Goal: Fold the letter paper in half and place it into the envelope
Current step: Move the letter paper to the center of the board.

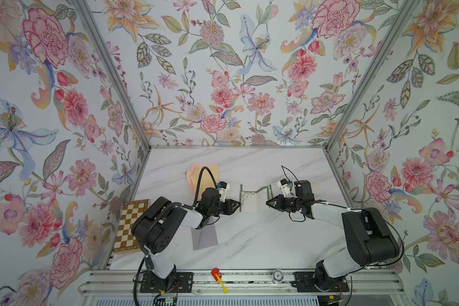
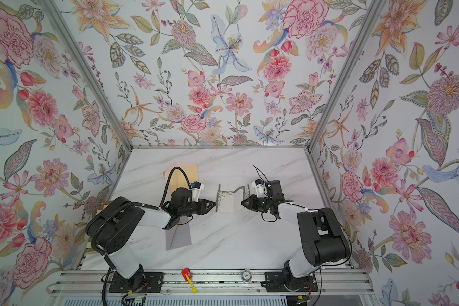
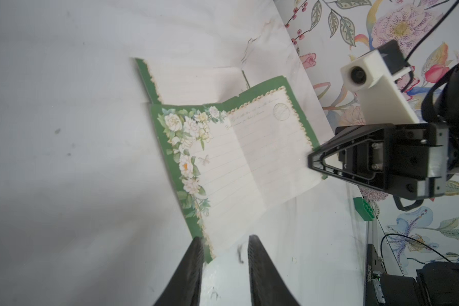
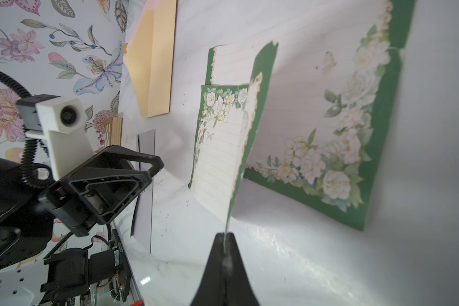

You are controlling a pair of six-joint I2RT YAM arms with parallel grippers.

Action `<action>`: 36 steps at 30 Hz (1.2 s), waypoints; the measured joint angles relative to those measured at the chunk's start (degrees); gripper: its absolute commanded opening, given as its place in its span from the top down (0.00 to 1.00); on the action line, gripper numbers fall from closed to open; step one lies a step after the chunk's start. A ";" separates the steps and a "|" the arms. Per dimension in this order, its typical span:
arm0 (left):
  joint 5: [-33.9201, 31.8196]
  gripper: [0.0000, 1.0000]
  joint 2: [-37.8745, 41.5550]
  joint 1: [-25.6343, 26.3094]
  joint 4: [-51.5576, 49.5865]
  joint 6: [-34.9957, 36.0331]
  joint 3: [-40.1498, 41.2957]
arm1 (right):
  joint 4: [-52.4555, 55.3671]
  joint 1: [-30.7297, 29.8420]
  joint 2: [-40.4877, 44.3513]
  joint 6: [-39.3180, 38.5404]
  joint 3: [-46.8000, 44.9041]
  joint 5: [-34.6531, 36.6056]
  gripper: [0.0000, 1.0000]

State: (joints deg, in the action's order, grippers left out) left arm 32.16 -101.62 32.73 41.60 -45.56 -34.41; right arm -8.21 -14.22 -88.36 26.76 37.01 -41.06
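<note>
- Mid-fold, I'd say: the letter paper (image 1: pixel 252 201) sits on the marble counter (image 1: pixel 249 246), well apart from the envelope (image 1: pixel 192 177) and on the right arm's side of it, bent up along a crease and not lying flat.
- Right tool (image 4: pixel 224 235) is pressed together on the sheet's edge farthest from the envelope. The wrist view shows the thin green border pinched between its tips, and that flap stands raised off the counter.
- Left tool (image 3: pixel 225 238) is at the edge nearest the envelope, spread, with the green corner lying just beside one finger (image 3: pixel 194 265). It grips nothing that I can see.
- The envelope lies flat with its flap side up (the left arm's cable crosses it in both top views), and nothing is in it yet. The insertion step looks to be a long way off.
- A grey sheet (image 1: pixel 204 238) lies nearer the arm bases than the envelope, under the left arm. It looks like a bystander.
- Next move, as I read it: the right tool needs to carry its flap over toward the envelope-side edge, with the borders matched. The left tool needs to pin that edge so the sheet doesn't skate.
- After that comes a firm press along the crease (floppy paper tends to spring open), before anyone heads for the envelope.
</note>
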 measured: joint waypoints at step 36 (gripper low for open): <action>-2.99 0.62 -0.98 0.00 -13.97 9.60 -4.37 | 5.20 -6.88 5.33 5.25 -10.84 7.50 1.00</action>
State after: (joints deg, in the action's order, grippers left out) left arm 29.17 -102.61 32.73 27.64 -35.97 -38.79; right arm -3.01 -21.10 -83.02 32.01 26.17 -33.56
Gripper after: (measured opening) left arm 0.374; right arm 0.047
